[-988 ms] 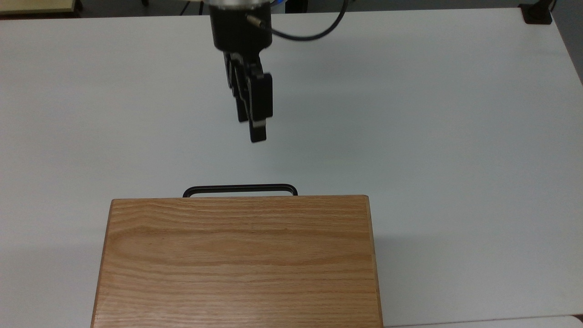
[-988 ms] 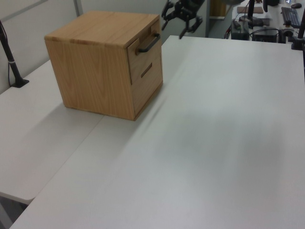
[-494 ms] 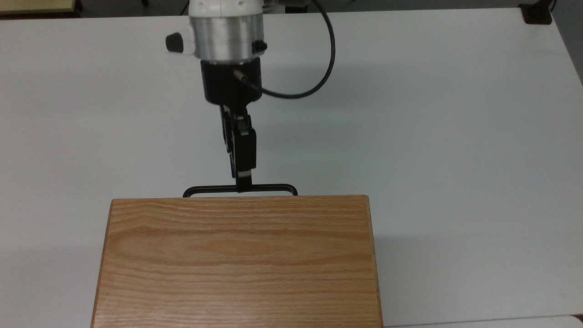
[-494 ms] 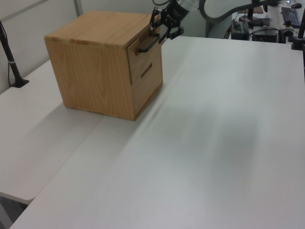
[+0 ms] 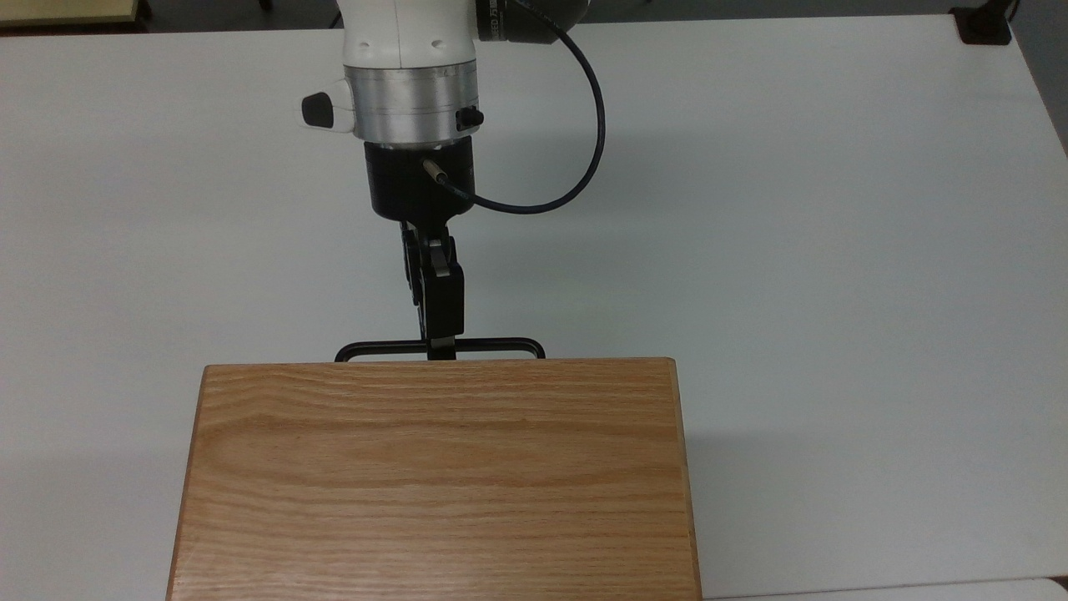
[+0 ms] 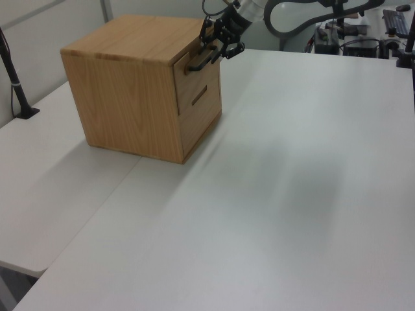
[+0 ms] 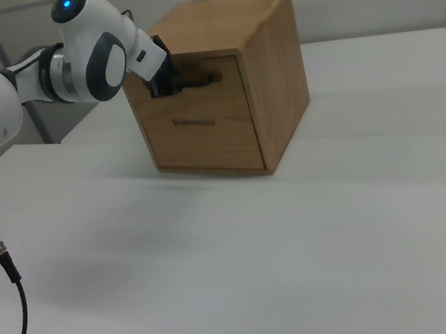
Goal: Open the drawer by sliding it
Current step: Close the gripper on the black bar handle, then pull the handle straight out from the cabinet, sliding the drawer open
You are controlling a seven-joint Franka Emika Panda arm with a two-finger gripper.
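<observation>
One white table [image 5: 834,250] fills the top view, and one wooden cabinet [image 5: 434,484] stands on it near the bottom edge. In the right view the cabinet front shows two drawers, one above the other. The top one is the drawer [image 7: 201,85] with the long black bar handle [image 5: 484,343]. The lower drawer [image 7: 201,140] has a thin dark slot in place of a bar. The top drawer sits pushed in, with its front flat against the cabinet.

Going from left to right in the right view, first comes the one robot arm [image 7: 29,79], white and round, with a small blue light on it. Then comes its black gripper [image 7: 162,81], right at the left part of the bar handle. Then comes the cabinet.

In the top view the gripper [image 5: 440,349] points down the picture and its tip meets the bar handle near the middle. One black cable [image 5: 576,159] loops out to the top view's right of the arm.

In the left view the gripper [image 6: 211,52] is at the handle, with one finger above the bar and one below it. I cannot tell if the jaws are squeezing the bar or just sitting around it.
</observation>
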